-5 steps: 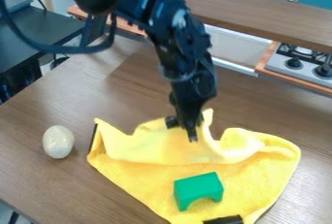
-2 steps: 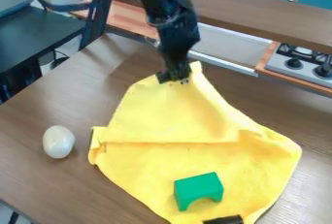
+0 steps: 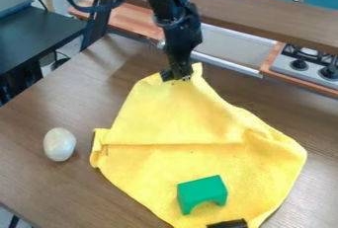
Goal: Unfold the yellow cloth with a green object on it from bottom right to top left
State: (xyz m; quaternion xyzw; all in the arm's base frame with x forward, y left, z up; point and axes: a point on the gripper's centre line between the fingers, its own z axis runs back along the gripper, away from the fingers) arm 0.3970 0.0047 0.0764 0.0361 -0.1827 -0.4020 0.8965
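One black two-finger gripper [image 3: 176,78], at the far corner of the cloth, jaws clamped on its fabric. One yellow cloth [image 3: 185,118], soft, spread over the brown wood-grain table [image 3: 39,182], a crease running across its middle, a small fold at its left corner. One green arched block [image 3: 201,191], resting on the cloth's near part. One black object [image 3: 228,224], at the near edge. One whitish egg-shaped item [image 3: 59,144], left of the cloth, apart from it.
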